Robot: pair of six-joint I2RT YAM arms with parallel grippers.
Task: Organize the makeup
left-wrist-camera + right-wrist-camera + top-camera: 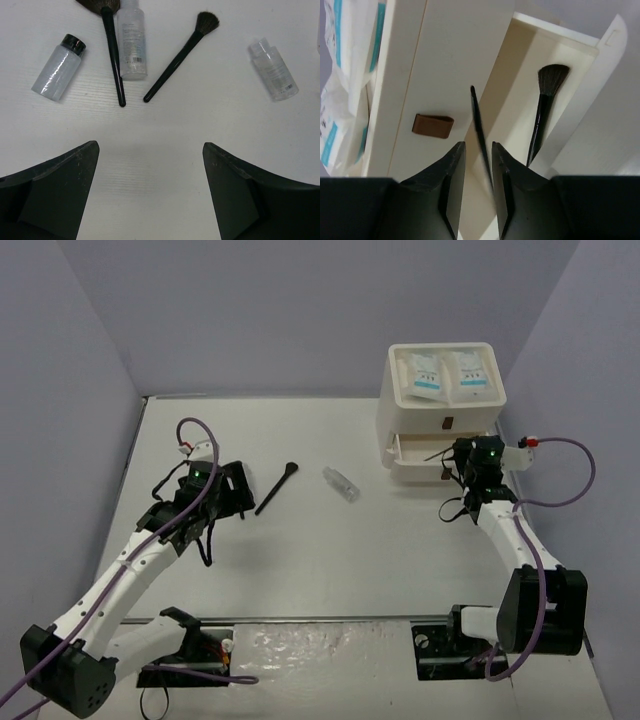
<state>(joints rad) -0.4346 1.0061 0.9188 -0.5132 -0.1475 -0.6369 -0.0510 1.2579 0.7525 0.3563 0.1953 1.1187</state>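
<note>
The left gripper (150,146) hangs over the white tabletop (165,125) with its jaws spread wide and nothing between them. Ahead of it, the wrist view shows loose makeup lying flat. Furthest left is a small clear plastic vial with a black cap (57,67), tilted. Next comes a long thin black brush (114,60), just beside a taller clear bottle with fine print (132,42). A second black brush with a rounded bristle head (177,60) slants so that its handle end lies near the first brush's handle end. Well apart to the right lies a stubby clear vial with a clear cap (274,72).

At the far right of the table stands the large white drawer box (440,415). The two white sachets with blue print (425,375) lie side by side in its top tray. One closed drawer shows a small brown handle (433,125), and the drawer below it (415,452) is pulled out. A black brush with a flared dark head (542,115) lies inside.

The right gripper (478,146) sits at this open drawer with its jaws only a narrow way apart. A thin black stick-like handle (479,125) stands in the gap. The gap looks wider than the handle, and the view is too tight to tell whether a finger touches it.
</note>
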